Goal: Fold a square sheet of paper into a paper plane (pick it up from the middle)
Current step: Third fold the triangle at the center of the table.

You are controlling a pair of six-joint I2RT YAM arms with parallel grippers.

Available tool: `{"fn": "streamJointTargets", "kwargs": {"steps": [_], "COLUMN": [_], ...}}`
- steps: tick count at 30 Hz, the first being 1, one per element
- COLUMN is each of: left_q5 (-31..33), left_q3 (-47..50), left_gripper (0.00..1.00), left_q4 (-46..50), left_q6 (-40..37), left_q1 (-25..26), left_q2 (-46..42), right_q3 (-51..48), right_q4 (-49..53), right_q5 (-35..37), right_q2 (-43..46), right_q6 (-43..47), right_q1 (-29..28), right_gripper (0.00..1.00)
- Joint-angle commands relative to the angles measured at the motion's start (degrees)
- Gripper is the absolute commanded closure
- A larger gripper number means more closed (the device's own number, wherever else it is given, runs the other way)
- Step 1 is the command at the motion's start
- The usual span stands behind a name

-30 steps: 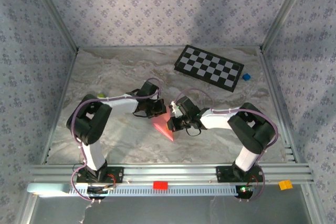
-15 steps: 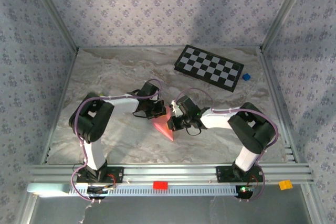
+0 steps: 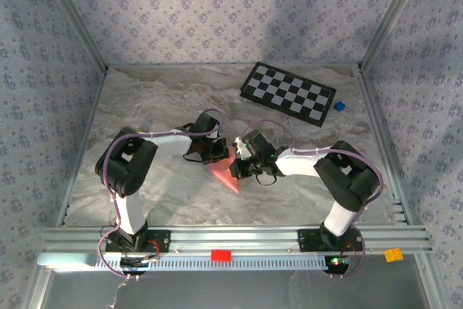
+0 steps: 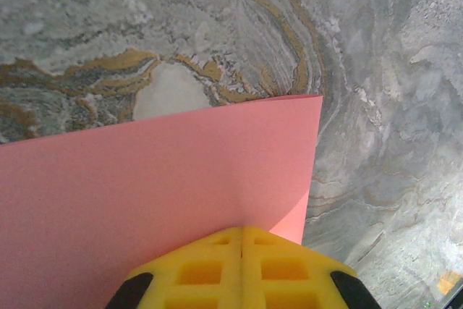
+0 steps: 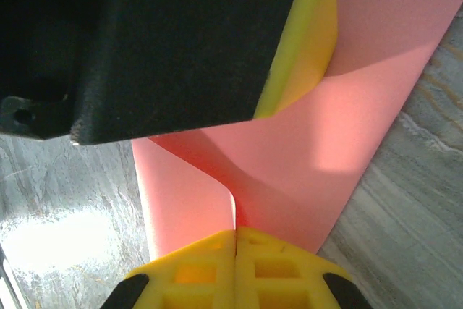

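Observation:
The square sheet of paper point(image 3: 226, 174) is pink-red and lies folded over itself at mid-table, with a pointed corner toward the near edge. My left gripper point(image 3: 216, 155) is at its far-left side. In the left wrist view its yellow fingertips point(image 4: 242, 231) are shut, with the sheet point(image 4: 145, 186) running into their seam. My right gripper point(image 3: 236, 169) is at the sheet's right side. Its jaws point(image 5: 236, 234) are shut on a curled fold of the sheet point(image 5: 289, 171). The left gripper's black body point(image 5: 159, 41) crosses the top of the right wrist view.
A black-and-white checkerboard point(image 3: 288, 93) lies at the back right with a small blue block point(image 3: 338, 106) beside it. A red block point(image 3: 221, 255) and an orange block point(image 3: 393, 255) sit on the front rail. Marbled table point(image 3: 145, 99) lies open at the left.
The left arm has shifted slightly to the right. Both grippers stay shut on the sheet, which has barely moved.

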State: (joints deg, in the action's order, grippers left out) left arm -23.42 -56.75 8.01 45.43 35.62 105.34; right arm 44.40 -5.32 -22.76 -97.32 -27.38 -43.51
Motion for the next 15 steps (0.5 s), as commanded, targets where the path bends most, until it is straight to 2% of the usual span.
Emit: {"fn": "streamJointTargets", "kwargs": {"steps": [1,15], "left_q5": [0.0,-0.4], "left_q3": [-0.8,-3.2], "left_gripper": [0.99,0.96], "left_q4": [3.8,5.2], "left_q6": [-1.0,-1.5], "left_q1": [0.1,0.1], "left_q2": [1.3,-0.9], "right_q3": [-0.4,-1.4], "right_q4": [0.0,-0.7], "right_q5": [-0.5,0.2], "right_q2": [-1.0,-2.3], "right_q6": [0.1,-0.6], "right_q1": [0.2,0.0], "right_gripper": [1.00,1.00]}}
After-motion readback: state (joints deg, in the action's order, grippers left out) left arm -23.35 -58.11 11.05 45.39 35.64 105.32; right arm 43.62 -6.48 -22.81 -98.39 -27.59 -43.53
